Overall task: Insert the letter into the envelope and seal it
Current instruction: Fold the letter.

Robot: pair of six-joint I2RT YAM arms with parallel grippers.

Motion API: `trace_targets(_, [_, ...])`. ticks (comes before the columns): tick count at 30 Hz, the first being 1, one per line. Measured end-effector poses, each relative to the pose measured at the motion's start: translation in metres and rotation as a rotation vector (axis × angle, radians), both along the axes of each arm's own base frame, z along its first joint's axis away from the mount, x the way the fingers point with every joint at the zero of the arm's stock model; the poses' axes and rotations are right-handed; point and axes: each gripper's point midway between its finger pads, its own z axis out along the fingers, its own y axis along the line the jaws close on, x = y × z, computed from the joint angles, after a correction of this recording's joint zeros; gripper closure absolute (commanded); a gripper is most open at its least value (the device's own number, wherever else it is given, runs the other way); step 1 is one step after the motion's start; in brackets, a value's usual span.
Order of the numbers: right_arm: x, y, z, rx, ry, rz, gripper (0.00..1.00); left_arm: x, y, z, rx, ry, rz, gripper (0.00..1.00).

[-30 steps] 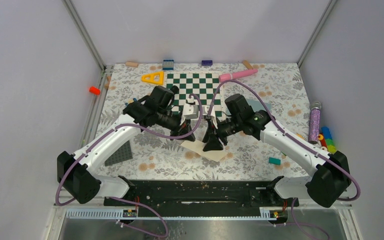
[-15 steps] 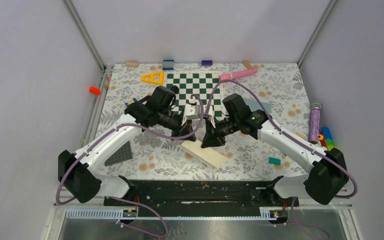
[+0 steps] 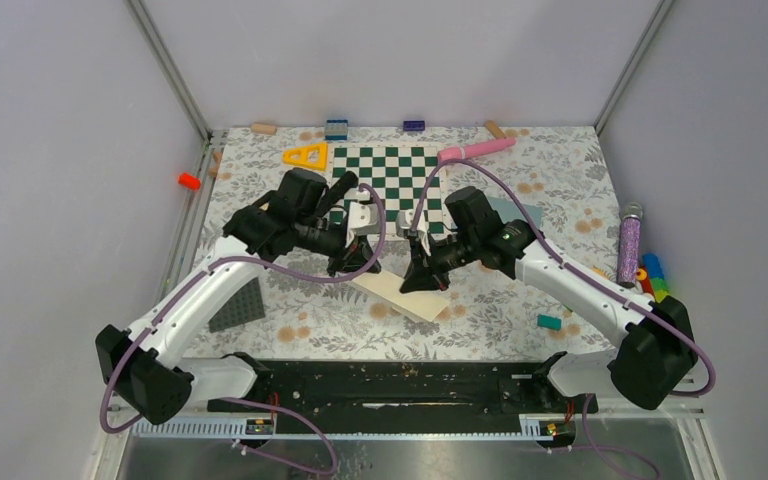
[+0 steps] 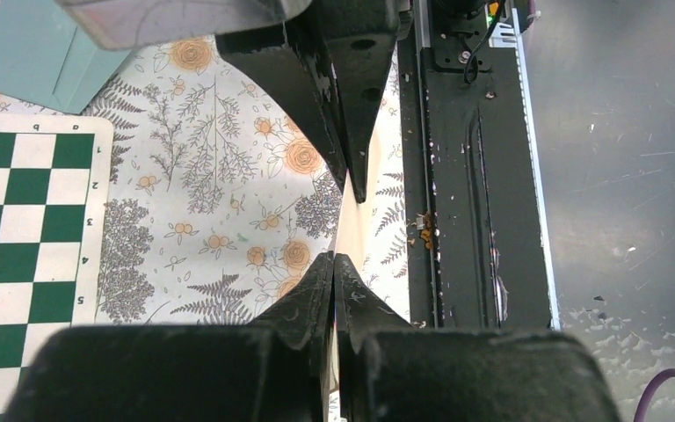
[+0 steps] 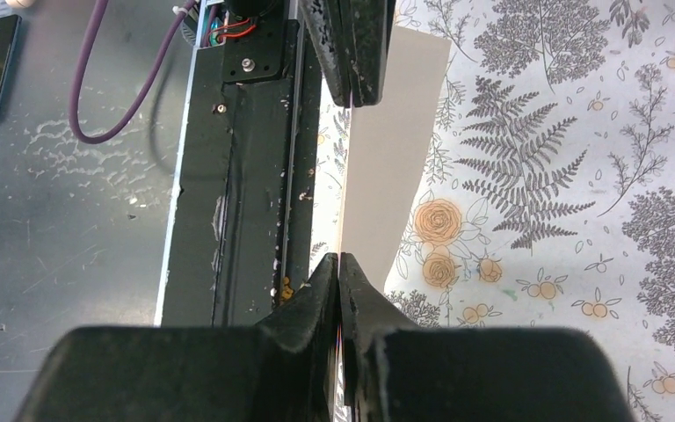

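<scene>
The letter (image 3: pixel 405 298) is a cream-backed sheet held nearly edge-on well above the floral table, between both grippers. My left gripper (image 3: pixel 358 267) is shut on its left end and my right gripper (image 3: pixel 423 283) is shut on its right end. In the left wrist view my gripper (image 4: pixel 335 260) pinches the letter's edge (image 4: pixel 356 237), with the other gripper's fingers (image 4: pixel 356 132) opposite. In the right wrist view my gripper (image 5: pixel 340 260) pinches the letter (image 5: pixel 395 149). The teal envelope (image 4: pixel 26 53) lies flat beside the chessboard; in the top view the envelope (image 3: pixel 503 207) is mostly hidden behind the right arm.
The green-white chessboard (image 3: pixel 385 170) lies behind the grippers. A dark grey baseplate (image 3: pixel 238 305) lies at the left. A yellow triangle (image 3: pixel 305 155), pink stick (image 3: pixel 475 150), purple glitter tube (image 3: pixel 628 245), teal block (image 3: pixel 549 321) and coloured blocks (image 3: pixel 655 280) lie around.
The left arm has risen and shifted a little, and the letter is still about where it was. The left gripper stays shut on it, and the right has just closed on it.
</scene>
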Motion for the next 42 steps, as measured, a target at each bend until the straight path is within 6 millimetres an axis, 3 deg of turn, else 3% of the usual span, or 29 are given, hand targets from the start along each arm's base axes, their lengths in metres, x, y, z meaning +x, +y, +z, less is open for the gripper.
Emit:
trace_targets(19, [0.005, 0.005, 0.01, 0.042, -0.082, 0.025, 0.95, 0.002, 0.027, 0.002, 0.037, -0.067, 0.032, 1.0])
trace_targets(20, [0.005, 0.005, 0.01, 0.042, -0.083, 0.025, 0.96, 0.002, 0.027, 0.002, 0.038, -0.069, 0.032, 0.97])
trace_targets(21, [0.005, 0.005, 0.009, 0.042, -0.083, 0.025, 0.96, 0.002, 0.028, 0.002, 0.039, -0.07, 0.032, 0.87])
trace_targets(22, [0.005, 0.005, 0.009, 0.041, -0.083, 0.025, 0.96, 0.002, 0.028, 0.002, 0.041, -0.07, 0.032, 0.63])
trace_targets(23, [0.004, 0.004, 0.007, 0.029, -0.075, 0.022, 0.97, 0.004, 0.03, 0.002, 0.047, -0.08, 0.038, 0.49])
trace_targets(26, [-0.001, -0.003, -0.001, -0.013, -0.038, 0.012, 0.99, 0.009, 0.035, 0.009, 0.047, -0.095, 0.061, 0.27])
trace_targets(33, [-0.005, -0.007, -0.005, -0.042, -0.01, 0.008, 1.0, 0.007, 0.022, 0.023, 0.02, -0.082, 0.027, 0.2])
trace_targets(37, [-0.006, -0.008, -0.006, -0.046, -0.006, 0.008, 1.0, 0.007, 0.006, 0.011, 0.039, -0.009, -0.007, 0.22])
trace_targets(42, [-0.006, -0.008, -0.006, -0.046, -0.006, 0.008, 1.0, 0.005, -0.013, -0.006, 0.065, 0.069, -0.032, 0.32])
